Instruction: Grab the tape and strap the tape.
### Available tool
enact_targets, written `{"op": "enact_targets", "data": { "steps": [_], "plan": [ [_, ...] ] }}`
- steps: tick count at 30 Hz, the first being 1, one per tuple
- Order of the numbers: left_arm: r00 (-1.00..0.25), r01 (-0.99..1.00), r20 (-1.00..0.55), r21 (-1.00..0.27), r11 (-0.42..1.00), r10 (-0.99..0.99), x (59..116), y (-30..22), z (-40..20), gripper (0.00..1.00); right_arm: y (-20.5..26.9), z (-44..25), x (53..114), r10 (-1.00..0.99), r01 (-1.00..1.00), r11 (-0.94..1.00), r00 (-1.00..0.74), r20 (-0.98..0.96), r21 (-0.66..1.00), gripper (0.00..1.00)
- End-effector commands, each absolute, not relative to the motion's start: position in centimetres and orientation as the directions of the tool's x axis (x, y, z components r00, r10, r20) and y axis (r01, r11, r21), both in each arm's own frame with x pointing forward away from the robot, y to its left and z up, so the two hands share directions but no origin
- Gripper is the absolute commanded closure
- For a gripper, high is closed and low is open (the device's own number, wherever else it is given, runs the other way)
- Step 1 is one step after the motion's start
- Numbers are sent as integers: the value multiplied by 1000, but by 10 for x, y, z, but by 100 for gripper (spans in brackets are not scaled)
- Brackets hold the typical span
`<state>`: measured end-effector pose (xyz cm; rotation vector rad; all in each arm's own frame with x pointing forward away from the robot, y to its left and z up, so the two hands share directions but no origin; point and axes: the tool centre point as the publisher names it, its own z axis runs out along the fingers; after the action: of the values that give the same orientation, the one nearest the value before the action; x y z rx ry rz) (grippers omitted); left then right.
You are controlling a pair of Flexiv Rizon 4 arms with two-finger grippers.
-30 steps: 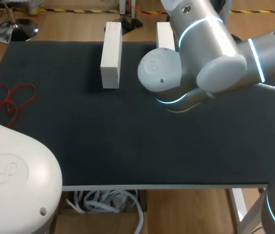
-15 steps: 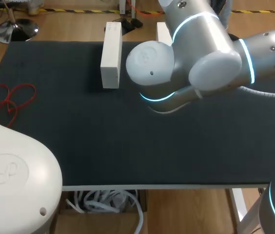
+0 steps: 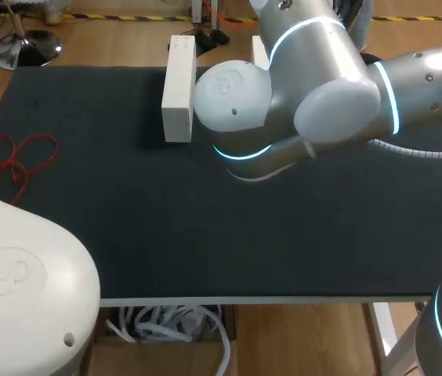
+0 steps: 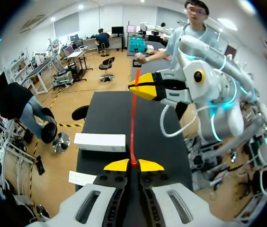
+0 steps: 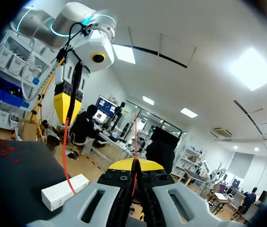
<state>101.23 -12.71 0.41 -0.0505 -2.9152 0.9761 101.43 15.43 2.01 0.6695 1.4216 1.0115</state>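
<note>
My left gripper (image 4: 133, 165) has its yellow tips nearly together on a thin red tape (image 4: 133, 123), which comes out of the narrow gap between them. From there the tape runs straight ahead, above the black table mat (image 3: 127, 235), to my right gripper (image 5: 134, 164). In the left wrist view that gripper's yellow tips are pinched together on the tape's far end. The right wrist view agrees: a red strand rises from between its own closed tips. A second stretch hangs in a curve from the left gripper ahead of it. I cannot follow how the two stretches join.

In the head view neither gripper shows. My right arm (image 3: 315, 86) lies across the middle and hides whatever is under it. Only the white housing of my left arm (image 3: 17, 282) is in frame, cut off at the corner. A long white rectangular box (image 3: 178, 90) lies at the far side of the mat. A second white box (image 3: 261, 53) is mostly covered by the right arm. A loose red tangle of cord (image 3: 16, 162) lies on the mat's left edge. Whether it belongs to the held tape I cannot tell.
</note>
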Motion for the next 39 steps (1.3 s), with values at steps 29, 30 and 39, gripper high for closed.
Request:
{"op": "enact_targets", "data": {
  "steps": [29, 30, 39],
  "plan": [
    [-997, 9, 55, -599, 801, 52, 1012, -127, 5, 100, 157, 12, 1004, 751, 47, 660, -79, -656, 750, 100],
    [-997, 9, 55, -599, 801, 52, 1012, -127, 5, 100, 158, 12, 1004, 738, 47, 675, -73, -671, 736, 100],
    [-997, 9, 55, -599, 801, 52, 1012, -127, 5, 100, 166, 17, 1001, 587, 27, 809, -104, -803, 587, 100]
  ]
}}
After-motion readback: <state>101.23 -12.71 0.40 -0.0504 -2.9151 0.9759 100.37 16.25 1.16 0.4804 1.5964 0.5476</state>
